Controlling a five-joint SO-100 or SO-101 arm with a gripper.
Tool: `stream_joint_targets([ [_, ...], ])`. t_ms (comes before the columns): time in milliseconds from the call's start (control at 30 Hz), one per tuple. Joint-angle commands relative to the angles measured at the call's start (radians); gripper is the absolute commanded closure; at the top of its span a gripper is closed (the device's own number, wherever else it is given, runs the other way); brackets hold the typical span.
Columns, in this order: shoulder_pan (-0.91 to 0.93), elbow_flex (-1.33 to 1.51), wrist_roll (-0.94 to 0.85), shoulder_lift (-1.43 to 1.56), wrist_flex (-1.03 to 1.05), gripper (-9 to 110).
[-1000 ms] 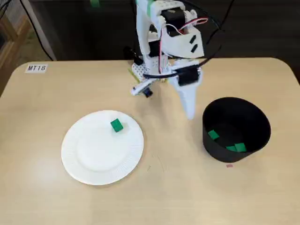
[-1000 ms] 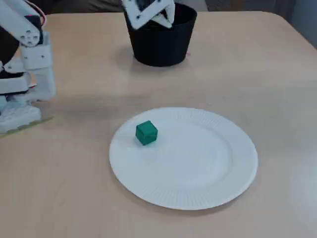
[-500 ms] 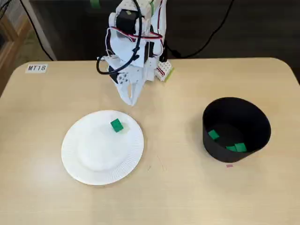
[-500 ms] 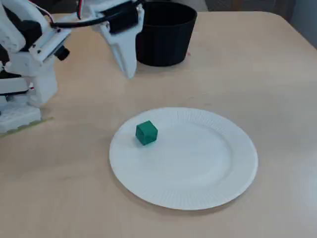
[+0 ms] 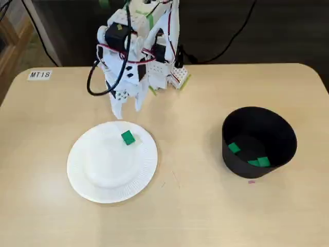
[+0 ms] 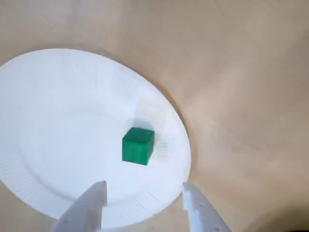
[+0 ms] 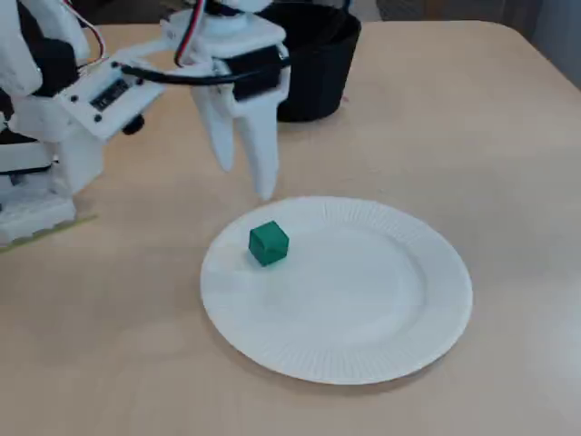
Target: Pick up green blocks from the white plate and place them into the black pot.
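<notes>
Holds the gripper wide open and empty just short of the last green block on the plate, a few other blocks already in the pot far aside.

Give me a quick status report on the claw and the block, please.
Claw open, empty, hovering by rim of white plate. One green block on plate, untouched. Other green blocks in black pot. Nothing between claw and block.

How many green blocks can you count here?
4: one green block on the white plate; three more in the black pot, one left, two side by side. Its wall may hide others.
</notes>
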Motion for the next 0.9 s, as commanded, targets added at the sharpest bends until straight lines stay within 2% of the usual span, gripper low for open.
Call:
stream_joint_targets([
  [0,0.038,-0.060,-0.054,-0.048,0.031,75],
  [200,0.071,-0.123,-0.138,-0.198,0.035,74],
  [867,0.011,-0.252,-0.209,-0.396,0.031,72],
])
